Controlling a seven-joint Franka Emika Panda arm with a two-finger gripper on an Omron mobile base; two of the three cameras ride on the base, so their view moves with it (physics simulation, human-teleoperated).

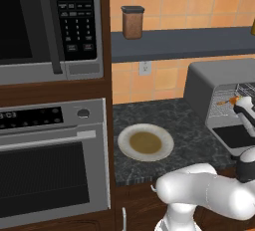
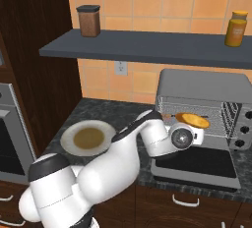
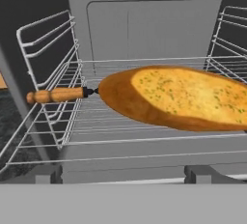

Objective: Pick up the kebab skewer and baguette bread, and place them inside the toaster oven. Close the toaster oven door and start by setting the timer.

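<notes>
The toaster oven (image 2: 204,82) stands on the counter with its door (image 2: 194,162) dropped open. The baguette bread (image 3: 178,97) lies on the wire rack (image 3: 96,136) near the front, golden with a darker crust. Behind the bread lies the kebab skewer (image 3: 58,94); its tan end sticks out to the left and the rest is hidden. My gripper (image 1: 242,103) reaches into the oven mouth just in front of the bread (image 2: 193,120), open, with nothing between its fingers. From the left base the skewer (image 1: 224,101) shows as an orange streak on the rack.
A white plate (image 1: 145,142) with something brownish in it sits on the dark counter left of the oven. A wall oven (image 1: 50,165) and a microwave (image 1: 50,26) fill the left side. The shelf above carries a brown jar (image 2: 89,20) and an orange jar (image 2: 236,28).
</notes>
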